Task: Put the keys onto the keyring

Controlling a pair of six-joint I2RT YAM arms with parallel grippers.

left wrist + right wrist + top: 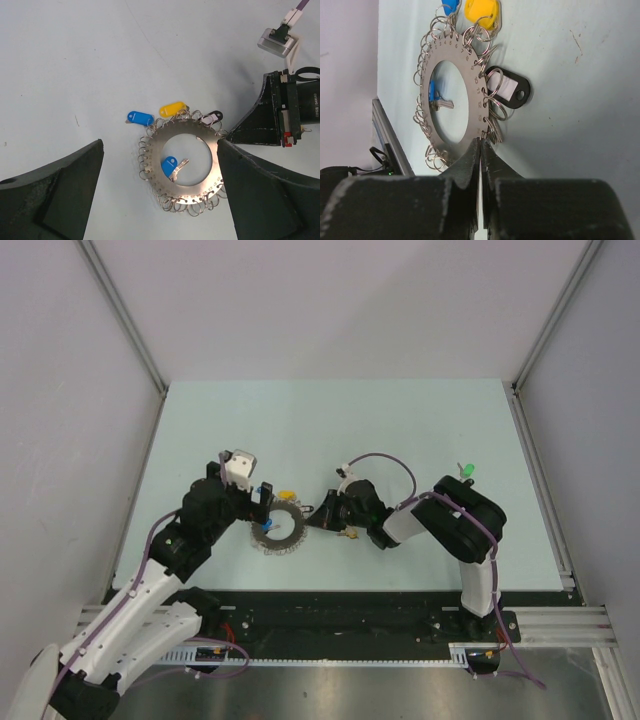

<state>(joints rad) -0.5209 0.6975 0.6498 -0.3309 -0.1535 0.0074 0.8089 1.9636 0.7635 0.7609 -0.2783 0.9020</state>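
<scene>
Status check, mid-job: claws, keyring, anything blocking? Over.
Left claw open over keyring. Right claw shut on keyring rim. Blue key loose inside the ring's hole; green key far off by right arm. Nothing blocking.

- The keyring (175,134) lies flat on the counter (400,420), towards its front edge, between the two arms.
- One key (172,166) lies inside the keyring's hole.
- Three keys (172,108) lie just outside the keyring's far rim.
- Another key (465,472) lies well to the keyring's right.
- The right gripper (480,150) meets the keyring's right edge, jaws together.
- The left gripper (160,145) hangs over the keyring's left side, jaws wide apart.
</scene>
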